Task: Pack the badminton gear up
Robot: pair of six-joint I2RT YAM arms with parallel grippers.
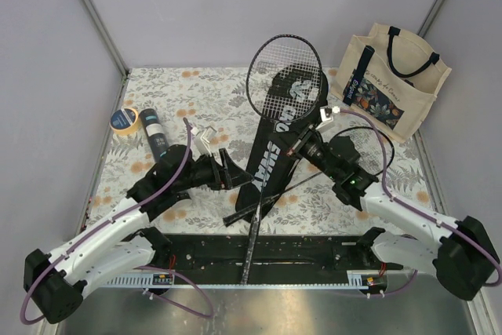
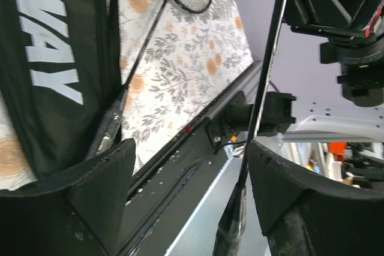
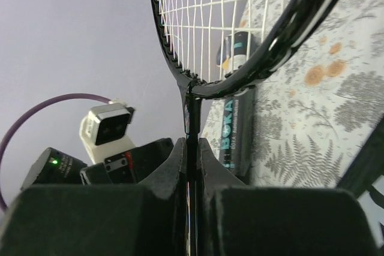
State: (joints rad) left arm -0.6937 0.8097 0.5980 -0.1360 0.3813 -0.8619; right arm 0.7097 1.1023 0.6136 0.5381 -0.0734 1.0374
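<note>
The floral table carries the CROSSWAY bag, black tube, tape roll and cream tote

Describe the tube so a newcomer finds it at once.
On the floral table, go to its far-left corner. The tube lies beside the yellow tape roll. It is the only black cylinder there, with a pale band and teal lettering.

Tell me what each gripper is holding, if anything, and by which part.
The right gripper is shut on a thin black badminton racket, pinching its shaft just below the strung head. The left gripper is open and holds nothing.
</note>
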